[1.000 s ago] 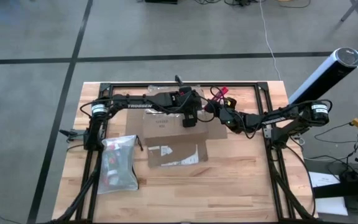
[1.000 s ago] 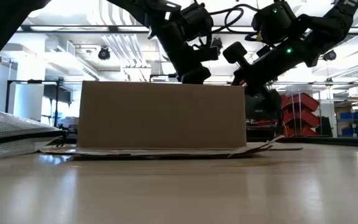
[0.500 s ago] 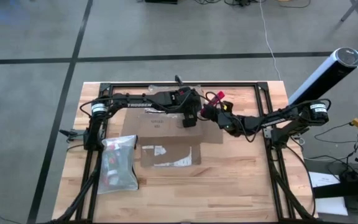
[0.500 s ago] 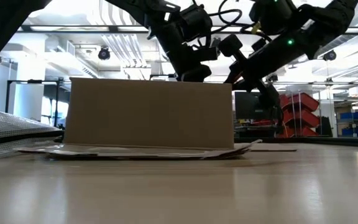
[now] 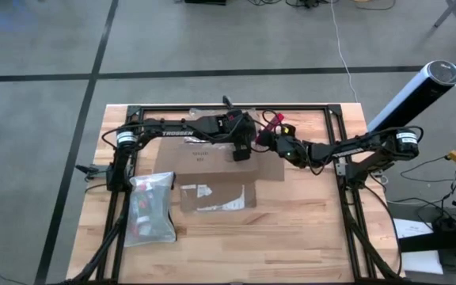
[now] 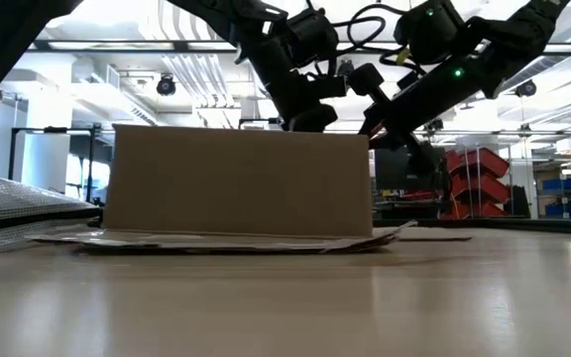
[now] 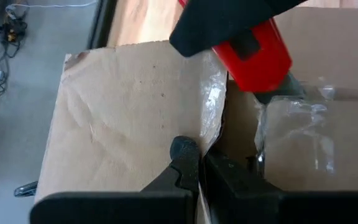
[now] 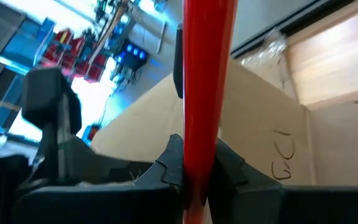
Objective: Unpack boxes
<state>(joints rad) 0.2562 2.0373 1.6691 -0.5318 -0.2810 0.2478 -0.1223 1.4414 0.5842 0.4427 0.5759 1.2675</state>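
High view: brown cardboard box sits mid-table with its flaps splayed flat, white label up. Left gripper hangs over the box's far edge; in the left wrist view its fingers are pinched together on the torn edge of a box flap. Right gripper sits just beside it at the box's far right corner, fingers clamped on a red utility knife. Zip pouch lies to the box's left.
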